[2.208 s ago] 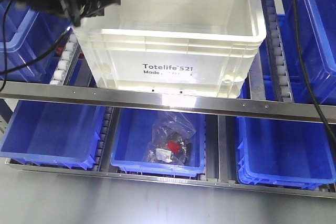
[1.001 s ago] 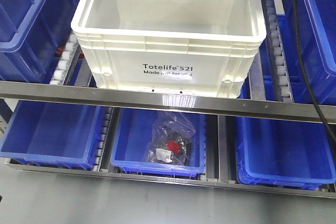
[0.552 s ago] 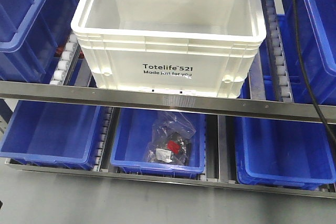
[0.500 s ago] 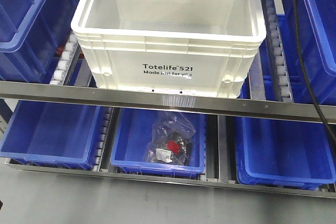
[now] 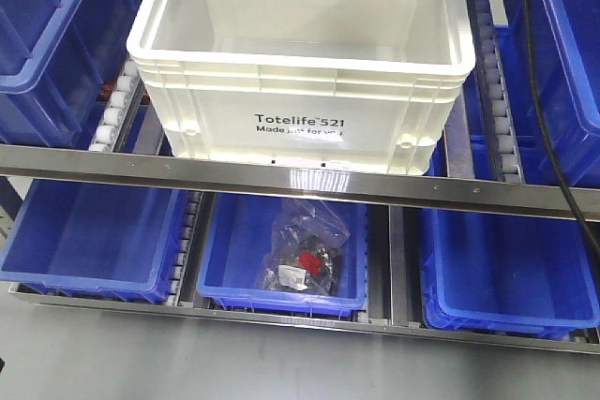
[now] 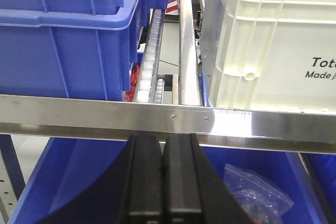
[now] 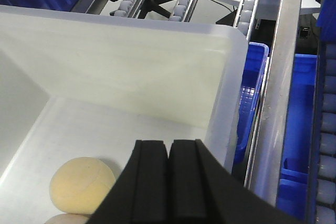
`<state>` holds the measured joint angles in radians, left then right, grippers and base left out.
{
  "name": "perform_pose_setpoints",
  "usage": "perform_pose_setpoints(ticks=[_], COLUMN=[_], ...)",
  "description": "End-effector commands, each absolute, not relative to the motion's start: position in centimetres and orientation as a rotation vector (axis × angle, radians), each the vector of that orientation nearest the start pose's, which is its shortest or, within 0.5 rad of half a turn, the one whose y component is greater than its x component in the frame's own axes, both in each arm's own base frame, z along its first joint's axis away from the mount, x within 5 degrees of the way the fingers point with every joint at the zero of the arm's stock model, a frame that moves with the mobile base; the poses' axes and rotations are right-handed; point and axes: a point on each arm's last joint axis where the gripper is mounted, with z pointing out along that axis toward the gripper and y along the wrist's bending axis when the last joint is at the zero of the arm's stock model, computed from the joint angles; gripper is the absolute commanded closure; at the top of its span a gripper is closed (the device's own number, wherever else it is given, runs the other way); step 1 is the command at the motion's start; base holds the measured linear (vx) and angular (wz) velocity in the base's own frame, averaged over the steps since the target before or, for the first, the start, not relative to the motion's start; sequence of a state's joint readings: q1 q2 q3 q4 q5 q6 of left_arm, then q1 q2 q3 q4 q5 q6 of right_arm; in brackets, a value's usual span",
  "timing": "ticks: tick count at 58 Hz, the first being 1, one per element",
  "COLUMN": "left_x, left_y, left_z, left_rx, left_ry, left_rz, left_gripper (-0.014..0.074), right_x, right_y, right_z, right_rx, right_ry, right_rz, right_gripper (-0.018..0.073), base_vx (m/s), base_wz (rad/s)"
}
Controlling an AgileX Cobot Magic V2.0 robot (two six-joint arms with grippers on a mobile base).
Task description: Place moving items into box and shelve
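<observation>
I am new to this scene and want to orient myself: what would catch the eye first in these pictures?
The large white crate on the upper rack level stands out among the blue bins around and below it. Inside the crate, a pale yellow fruit-like object lies on the floor. Below, the middle bin holds a clear plastic bag of small parts.

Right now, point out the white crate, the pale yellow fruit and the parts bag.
white crate (image 5: 300, 128), front view, printed front wall.
pale yellow fruit (image 7: 81, 179), right wrist view, top.
parts bag (image 5: 305, 248), front view, middle.

Steel shelf rail (image 5: 281, 178) crosses rack; roller tracks (image 5: 114, 110) alongside; blue bins (image 5: 94, 231) above and below; grey floor (image 5: 187, 362) beneath.
</observation>
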<state>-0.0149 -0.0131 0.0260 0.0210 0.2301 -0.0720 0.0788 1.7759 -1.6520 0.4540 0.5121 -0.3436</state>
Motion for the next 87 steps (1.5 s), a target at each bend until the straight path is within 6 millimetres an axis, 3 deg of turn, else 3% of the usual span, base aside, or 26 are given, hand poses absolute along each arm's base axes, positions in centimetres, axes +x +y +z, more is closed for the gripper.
perform_pose_setpoints(ticks=[1, 21, 35, 47, 59, 76, 81, 87], left_x=[5.5, 5.5, 5.5, 5.5, 5.5, 5.5, 5.5, 5.5], left_y=[-0.1, -0.1, -0.1, -0.1, -0.1, -0.1, -0.1, -0.1], left_z=[19.6, 19.6, 19.6, 19.6, 19.6, 19.6, 19.6, 19.6], left_rx=[-0.033, -0.033, -0.033, -0.033, -0.033, -0.033, -0.033, -0.033], left_ry=[1.616, 1.616, 1.616, 1.616, 1.616, 1.616, 1.616, 1.616], left_rz=[-0.058, -0.058, -0.058, -0.058, -0.058, -0.058, -0.058, -0.058], left_gripper=[0.0603, 0.0603, 0.0603, 0.0603, 0.0603, 0.0603, 0.0603, 0.0603], right_x=[41.0, 41.0, 40.0, 37.1, 31.6, 16.8, 12.7, 9.3], right_y=[5.1, 5.1, 5.5, 5.5, 4.9, 1.9, 1.2, 0.7], right_z=[40.3, 40.3, 38.6, 40.2, 36.4, 34.9, 33.3, 30.8], right_rx=[-0.138, -0.139, -0.241, -0.248, -0.169, 0.047, 0.062, -0.002], right_ry=[1.915, 1.915, 2.105, 2.101, 2.166, 1.723, 1.593, 1.503], right_rz=[0.292, 0.291, 0.320, 0.343, 0.364, 0.257, 0.210, 0.116], right_gripper=[0.0568, 0.0568, 0.0568, 0.0568, 0.0568, 0.0568, 0.0568, 0.0568], base_vx=[0.00, 0.00, 0.00, 0.00, 0.00, 0.00, 0.00, 0.00], base_wz=[0.00, 0.00, 0.00, 0.00, 0.00, 0.00, 0.00, 0.00])
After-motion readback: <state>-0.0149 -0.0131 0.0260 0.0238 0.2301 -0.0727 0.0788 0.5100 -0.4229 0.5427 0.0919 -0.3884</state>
